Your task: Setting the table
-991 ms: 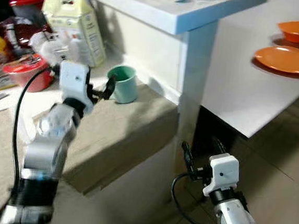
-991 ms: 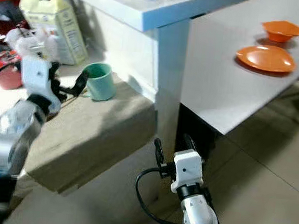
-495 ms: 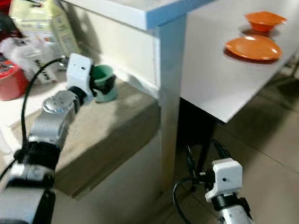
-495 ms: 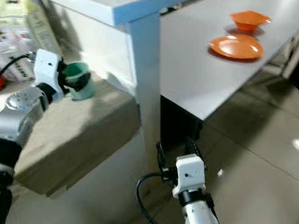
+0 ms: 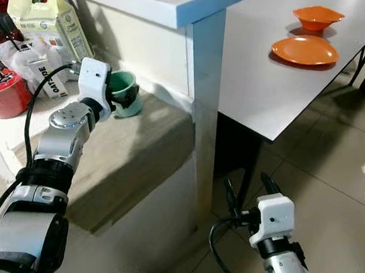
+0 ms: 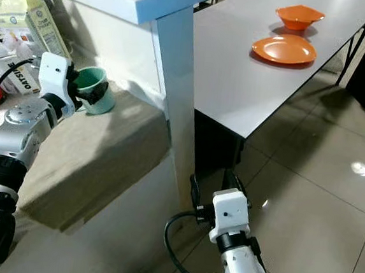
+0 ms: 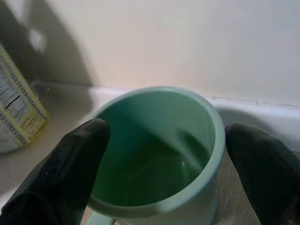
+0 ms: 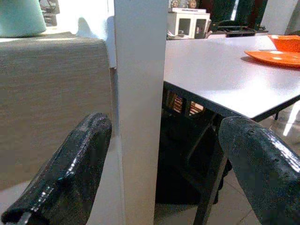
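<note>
While the green mug (image 5: pixel 125 93) is standing upright on the beige counter (image 5: pixel 129 164) beside the white wall, the left gripper (image 7: pixel 159 154) is reaching around it, its fingers spread wide on either side of the rim. The right gripper (image 8: pixel 159 164) is hanging low by the white post (image 5: pixel 204 106), also wide open. An orange plate (image 5: pixel 304 50) and bowl (image 5: pixel 318 17) are lying on the white table (image 5: pixel 263 86).

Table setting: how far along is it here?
Done: an orange plate and orange bowl sit on the white table. In hand: the left claw brackets the green cup on the counter, not yet lifted. Left: carrying it over. Right claw hangs idle.
</note>
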`<state>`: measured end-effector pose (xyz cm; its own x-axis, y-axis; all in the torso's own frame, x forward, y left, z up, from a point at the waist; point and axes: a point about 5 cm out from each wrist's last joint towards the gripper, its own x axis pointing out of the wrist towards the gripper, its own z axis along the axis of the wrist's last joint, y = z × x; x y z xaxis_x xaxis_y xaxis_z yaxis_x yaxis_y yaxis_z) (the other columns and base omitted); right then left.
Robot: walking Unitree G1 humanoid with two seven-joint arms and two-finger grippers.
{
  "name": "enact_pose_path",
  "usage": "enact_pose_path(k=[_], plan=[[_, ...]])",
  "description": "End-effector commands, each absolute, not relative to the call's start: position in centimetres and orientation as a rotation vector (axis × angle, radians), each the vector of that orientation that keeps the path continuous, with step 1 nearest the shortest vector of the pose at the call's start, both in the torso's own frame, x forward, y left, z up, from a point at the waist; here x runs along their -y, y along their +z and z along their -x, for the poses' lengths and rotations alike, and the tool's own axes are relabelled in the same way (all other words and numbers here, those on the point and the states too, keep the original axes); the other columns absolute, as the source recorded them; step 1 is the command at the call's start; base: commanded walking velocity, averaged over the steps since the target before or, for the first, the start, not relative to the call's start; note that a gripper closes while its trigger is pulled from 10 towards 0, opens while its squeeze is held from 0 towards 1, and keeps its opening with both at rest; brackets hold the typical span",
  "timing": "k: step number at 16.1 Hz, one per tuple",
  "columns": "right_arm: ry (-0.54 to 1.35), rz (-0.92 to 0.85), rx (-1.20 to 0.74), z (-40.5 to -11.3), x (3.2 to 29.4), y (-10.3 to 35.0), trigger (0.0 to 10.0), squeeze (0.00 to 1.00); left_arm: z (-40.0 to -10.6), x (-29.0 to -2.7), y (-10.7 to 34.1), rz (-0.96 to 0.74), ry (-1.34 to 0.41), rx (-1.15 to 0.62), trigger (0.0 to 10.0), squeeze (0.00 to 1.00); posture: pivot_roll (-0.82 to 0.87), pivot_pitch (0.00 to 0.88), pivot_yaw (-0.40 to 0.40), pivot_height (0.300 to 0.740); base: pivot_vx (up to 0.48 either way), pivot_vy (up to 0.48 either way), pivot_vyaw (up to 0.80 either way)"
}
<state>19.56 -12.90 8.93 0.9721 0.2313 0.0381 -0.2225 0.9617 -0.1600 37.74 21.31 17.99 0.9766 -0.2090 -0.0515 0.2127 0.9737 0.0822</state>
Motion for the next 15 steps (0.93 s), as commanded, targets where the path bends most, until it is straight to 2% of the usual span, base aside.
enact_pose_path(k=[1,6,15], plan=[[0.234,0.149,0.068,-19.6,12.5,9.4,10.0,0.00,-37.9,-22.3,18.7,-0.076,-0.180,-0.028,10.0,0.00,-0.32,0.059,0.185,0.740,0.000,0.000,0.00],[0.246,0.153,0.067,-19.8,12.5,9.3,10.0,0.00,-38.3,-22.5,20.6,-0.069,-0.155,0.070,10.0,0.00,-0.32,0.042,0.179,0.740,0.000,0.000,0.00],[0.250,0.170,0.070,-20.0,12.7,9.3,10.0,0.00,-38.8,-21.4,19.5,-0.024,-0.180,0.034,10.0,0.00,-0.33,0.030,0.175,0.740,0.000,0.000,0.00]])
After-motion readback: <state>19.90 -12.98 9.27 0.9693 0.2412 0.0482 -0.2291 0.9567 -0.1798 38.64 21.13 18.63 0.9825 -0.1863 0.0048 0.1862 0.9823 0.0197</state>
